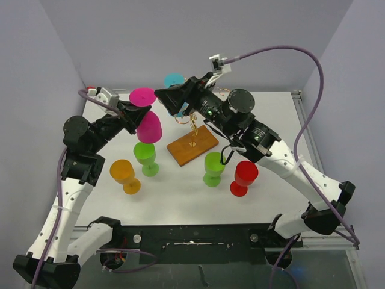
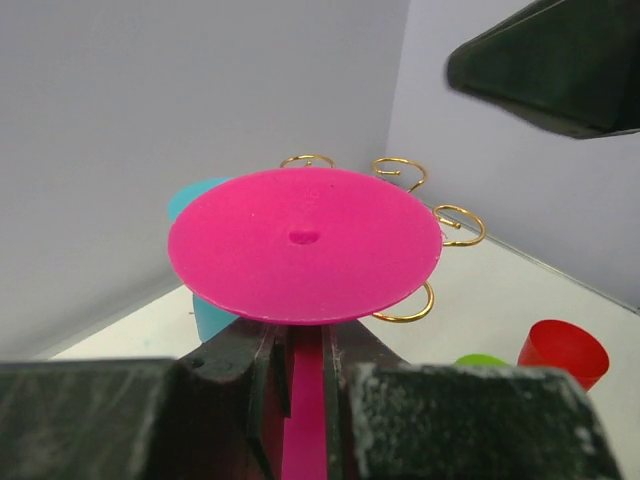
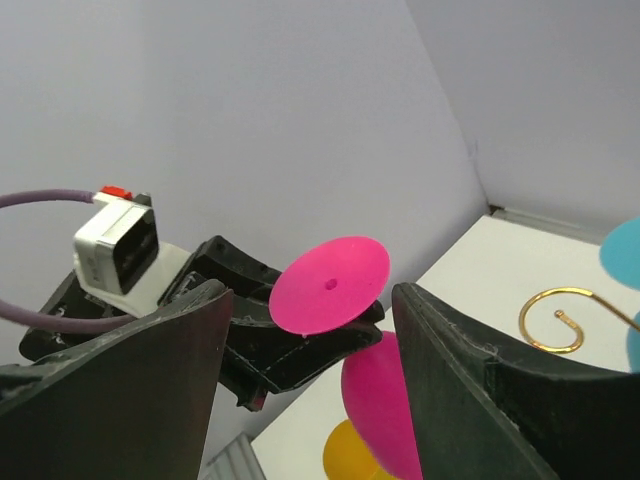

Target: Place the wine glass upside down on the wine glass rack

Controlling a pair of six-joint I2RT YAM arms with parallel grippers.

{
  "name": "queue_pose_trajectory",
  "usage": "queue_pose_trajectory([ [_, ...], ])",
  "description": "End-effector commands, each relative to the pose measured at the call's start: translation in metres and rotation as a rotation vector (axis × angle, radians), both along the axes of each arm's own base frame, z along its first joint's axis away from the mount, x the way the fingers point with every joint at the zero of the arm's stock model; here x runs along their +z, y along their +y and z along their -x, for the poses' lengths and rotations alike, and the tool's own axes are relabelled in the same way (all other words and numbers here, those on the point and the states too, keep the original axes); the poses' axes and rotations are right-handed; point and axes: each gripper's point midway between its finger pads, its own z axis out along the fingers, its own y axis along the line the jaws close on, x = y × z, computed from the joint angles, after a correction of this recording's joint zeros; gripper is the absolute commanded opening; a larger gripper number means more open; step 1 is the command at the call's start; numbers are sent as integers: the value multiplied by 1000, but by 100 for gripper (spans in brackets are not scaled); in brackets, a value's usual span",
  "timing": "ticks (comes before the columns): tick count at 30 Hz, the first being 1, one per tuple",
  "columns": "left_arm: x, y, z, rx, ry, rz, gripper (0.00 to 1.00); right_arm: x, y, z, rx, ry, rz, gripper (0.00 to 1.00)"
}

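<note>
The left fingers (image 1: 129, 114) were clenched on the stem of the pink glass (image 1: 148, 127) and held it upside down above the worktop (image 1: 271, 120), with the flat foot on top and the bowl hanging below. In the left wrist view, the dark fingers (image 2: 345, 345) pinched the stem just under the round foot of the pink glass (image 2: 305, 245). The gold scrolls of the rack (image 2: 459, 225) curled close behind that foot. The rack (image 1: 192, 143) stood on its brown wooden base near the middle of the worktop, just right of the held glass, with its wire stem rising from the base. A cyan glass (image 1: 174, 79) sat at the rack's far side, partly hidden by the right arm. The right fingers (image 1: 170, 96) were spread wide and held nothing, and their tips were high up just beside the pink foot. From the right wrist, those fingers (image 3: 465, 370) framed the pink glass (image 3: 330, 285), and one gold scroll of the rack (image 3: 556, 316) showed past them. On the worktop in front stood an orange glass (image 1: 125, 176), two green glasses (image 1: 145, 158) and a red glass (image 1: 243, 177), all upright and well apart from the rack.
</note>
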Motion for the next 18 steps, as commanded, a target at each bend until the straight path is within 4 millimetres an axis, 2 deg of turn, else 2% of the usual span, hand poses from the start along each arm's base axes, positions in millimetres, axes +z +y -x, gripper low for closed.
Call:
queue_pose_trajectory([
  [1,31,0,21,-26,-235,-75,0,-3,23,11,140,78,1,66],
  [7,26,0,22,-22,-267,-113,0,-22,35,3,151,166,9,61],
  [14,25,0,25,-23,-311,-130,0,-30,39,0,165,231,-25,46],
  [18,26,4,28,3,-358,-112,0,-42,45,0,189,281,-38,38],
])
